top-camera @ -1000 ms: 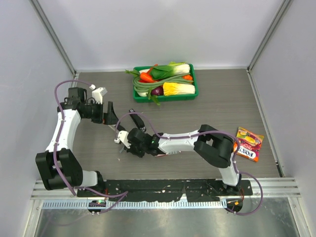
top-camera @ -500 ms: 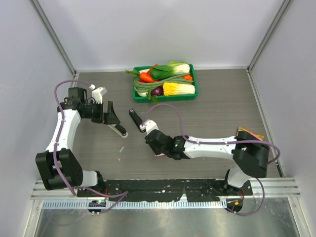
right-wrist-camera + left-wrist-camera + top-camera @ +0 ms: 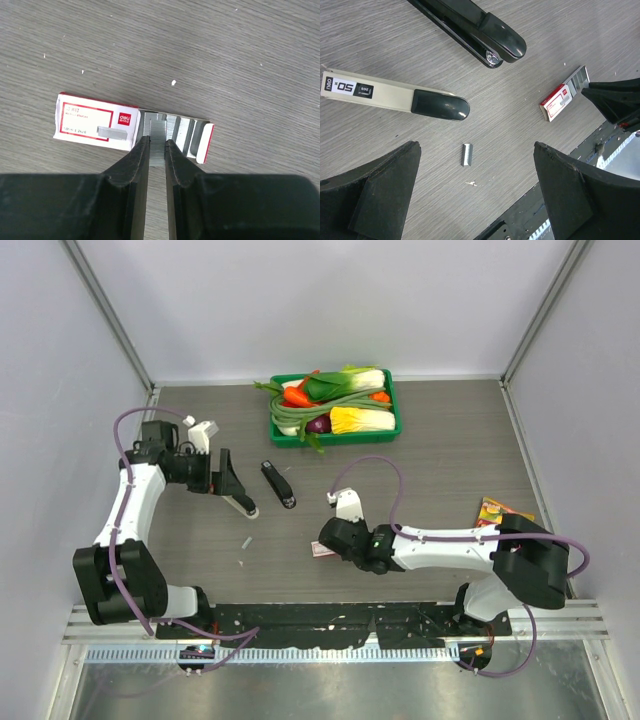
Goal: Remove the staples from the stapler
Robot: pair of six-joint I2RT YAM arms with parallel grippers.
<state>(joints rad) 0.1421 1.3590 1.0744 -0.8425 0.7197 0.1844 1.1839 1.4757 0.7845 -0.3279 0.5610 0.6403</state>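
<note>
A black stapler [image 3: 278, 484] [image 3: 475, 27] and a beige stapler [image 3: 242, 504] [image 3: 395, 95] lie on the table at left of centre. A short silvery staple strip [image 3: 246, 541] [image 3: 466, 154] lies loose in front of them. My left gripper [image 3: 228, 480] [image 3: 475, 147] hangs open and empty above that strip. My right gripper [image 3: 328, 541] [image 3: 157, 141] is shut on another staple strip [image 3: 158, 152] and holds it over the open end of the red-and-white staple box [image 3: 320, 551] [image 3: 95, 127], where several strips [image 3: 182, 131] lie.
A green tray of vegetables [image 3: 335, 405] stands at the back centre. A snack packet [image 3: 500, 513] lies at the right, partly hidden by my right arm. Grey walls close in the left, back and right sides.
My right gripper has left the staplers and moved right and nearer, to the staple box, uncovering the front end of the beige stapler. The left arm has hardly moved.
</note>
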